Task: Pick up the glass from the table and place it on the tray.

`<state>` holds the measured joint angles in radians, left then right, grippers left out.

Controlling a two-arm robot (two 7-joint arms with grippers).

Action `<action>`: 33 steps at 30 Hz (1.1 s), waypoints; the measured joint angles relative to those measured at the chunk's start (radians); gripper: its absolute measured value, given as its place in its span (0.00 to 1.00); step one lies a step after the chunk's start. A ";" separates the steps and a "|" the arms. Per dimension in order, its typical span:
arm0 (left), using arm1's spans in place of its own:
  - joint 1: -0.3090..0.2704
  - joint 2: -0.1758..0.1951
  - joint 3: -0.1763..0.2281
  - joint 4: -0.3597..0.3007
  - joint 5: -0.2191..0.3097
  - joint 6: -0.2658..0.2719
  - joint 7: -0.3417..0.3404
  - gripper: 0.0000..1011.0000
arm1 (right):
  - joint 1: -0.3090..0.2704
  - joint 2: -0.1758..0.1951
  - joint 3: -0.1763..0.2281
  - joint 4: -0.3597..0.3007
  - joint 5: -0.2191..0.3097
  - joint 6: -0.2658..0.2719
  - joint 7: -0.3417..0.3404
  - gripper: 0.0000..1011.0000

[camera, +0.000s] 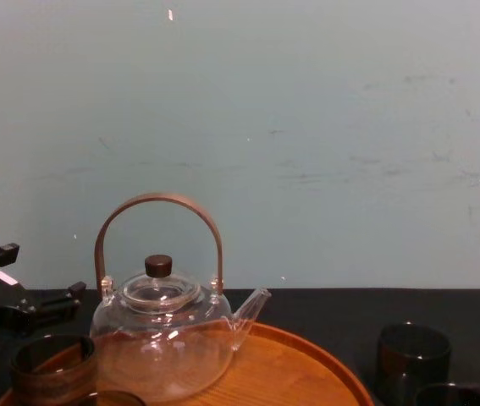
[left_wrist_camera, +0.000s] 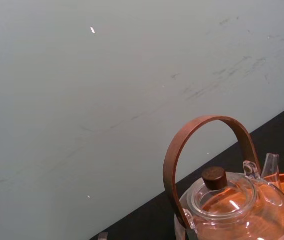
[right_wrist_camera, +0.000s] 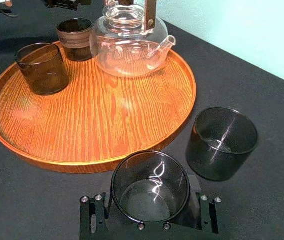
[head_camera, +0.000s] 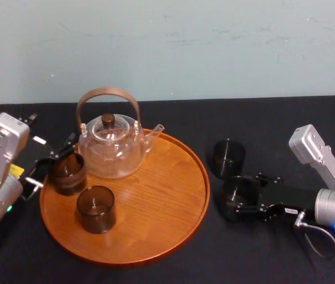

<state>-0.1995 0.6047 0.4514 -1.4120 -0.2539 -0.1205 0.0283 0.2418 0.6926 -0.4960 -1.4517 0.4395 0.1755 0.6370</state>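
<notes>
- Left tool [head_camera: 52, 160]: at the tray's [head_camera: 155, 236] left edge, close against the dark rim glass [head_camera: 68, 173] standing just inside the rim. It's open and empty. I'd treat it as parked.
- On the tray, the clear teapot [head_camera: 113, 148] sits at the back-left with its spout pointing right. A front glass [head_camera: 96, 208] stands ahead of the rim glass. The centre and right half are bare wood.
- Right tool [head_camera: 241, 198]: low on the desk [head_camera: 273, 130], just right of the tray. It looks pinched on the target glass [right_wrist_camera: 149, 186], with jaws against both sides of the wall. The glass is upright, base apparently on the desk, near the tray rim but not touching it.
- A spare glass [head_camera: 228, 157] stands just behind the target, right of the tray and nearly touching the target.
- Step in hand, as I read it, is grip done and lift next. To do it well:
  - Pull straight up first, because any drift backward clips the spare glass.
  - Get the base above the raised rim before moving toward the tray.
  - Keep the glass upright and the grip modest. The wall is smooth and could slip or twist.
  - Aim for the bare right half, away from the spout and the front glass.
  - Set the base flat on the wood before letting go.
</notes>
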 joint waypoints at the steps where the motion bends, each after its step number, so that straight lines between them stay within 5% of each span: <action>1: 0.000 0.000 0.000 0.000 0.000 0.000 0.000 0.99 | 0.000 0.000 0.000 0.000 0.000 0.000 0.000 0.89; 21: 0.000 0.000 0.000 0.000 0.000 0.000 0.000 0.99 | 0.003 0.042 0.040 -0.084 0.079 -0.016 0.050 0.89; 33: 0.000 0.000 0.000 0.000 0.000 0.000 0.000 0.99 | 0.082 0.022 -0.027 -0.077 0.084 -0.041 0.112 0.89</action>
<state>-0.1995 0.6047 0.4514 -1.4120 -0.2539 -0.1205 0.0283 0.3237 0.7147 -0.5230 -1.5287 0.5231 0.1344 0.7494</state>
